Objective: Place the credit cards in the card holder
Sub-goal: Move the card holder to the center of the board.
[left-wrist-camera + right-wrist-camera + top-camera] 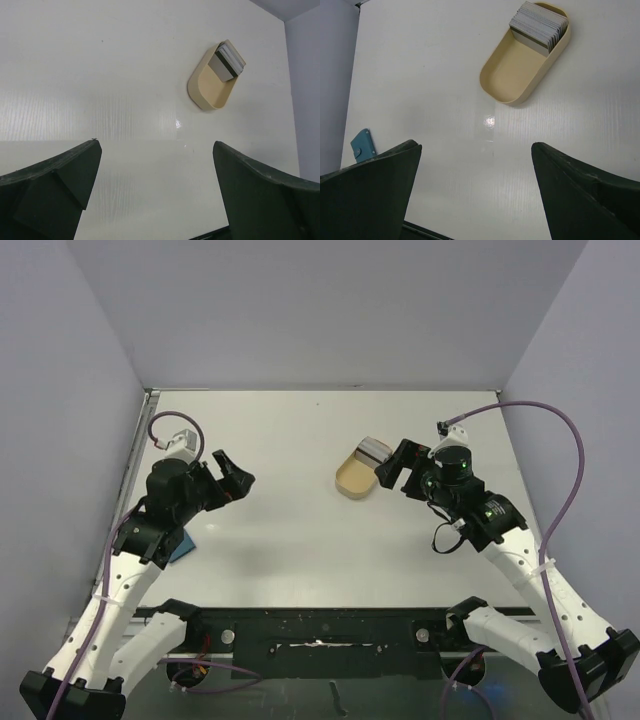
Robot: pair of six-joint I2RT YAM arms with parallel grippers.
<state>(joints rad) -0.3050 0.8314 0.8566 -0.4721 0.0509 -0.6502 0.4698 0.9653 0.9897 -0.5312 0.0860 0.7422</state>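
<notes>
Cards [538,22] at dish [512,70] end, card holder [362,145] near table [420,75] edge

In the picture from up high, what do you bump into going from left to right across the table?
blue card holder → left claw → tan dish holding the credit cards → right claw

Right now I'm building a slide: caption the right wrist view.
Open right gripper faces a tan dish with credit cards stacked at one end; the blue card holder at the frame's left edge.
</notes>
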